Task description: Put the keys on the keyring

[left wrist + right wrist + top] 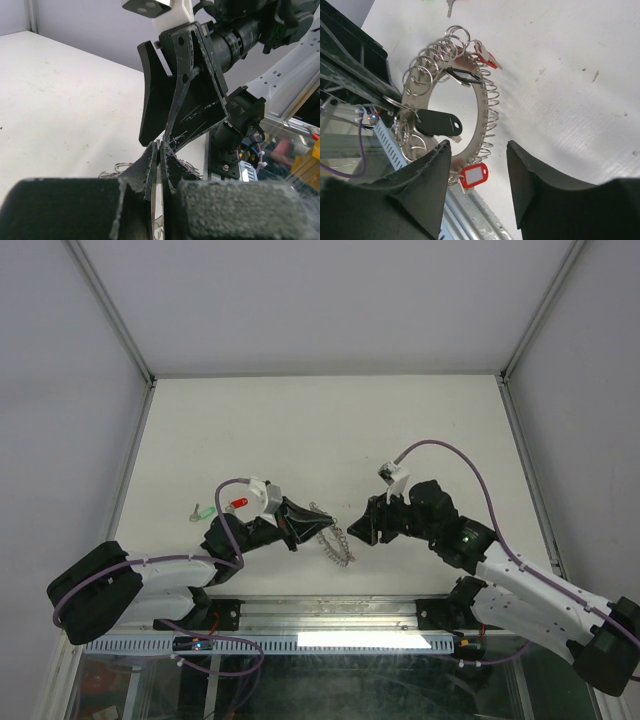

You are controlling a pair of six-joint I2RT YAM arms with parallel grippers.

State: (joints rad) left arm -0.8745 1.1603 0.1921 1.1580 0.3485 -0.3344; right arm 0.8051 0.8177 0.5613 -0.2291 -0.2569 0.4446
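While the left tool (293, 525) was clenched on the rim of the keyring (336, 542), the ring sat between both tools, its flat face toward the released right tool (357, 531). A loose green key (203, 511) lay on the desk (300, 420) beyond the left arm, well apart from the right one.

You have the keyring (336, 542) near the front edge of the desk (330, 420), between the left gripper (318, 527) on its left and the right gripper (354, 530) on its right. A loose key (203, 511) lies on the desk farther left, well apart from the keyring.
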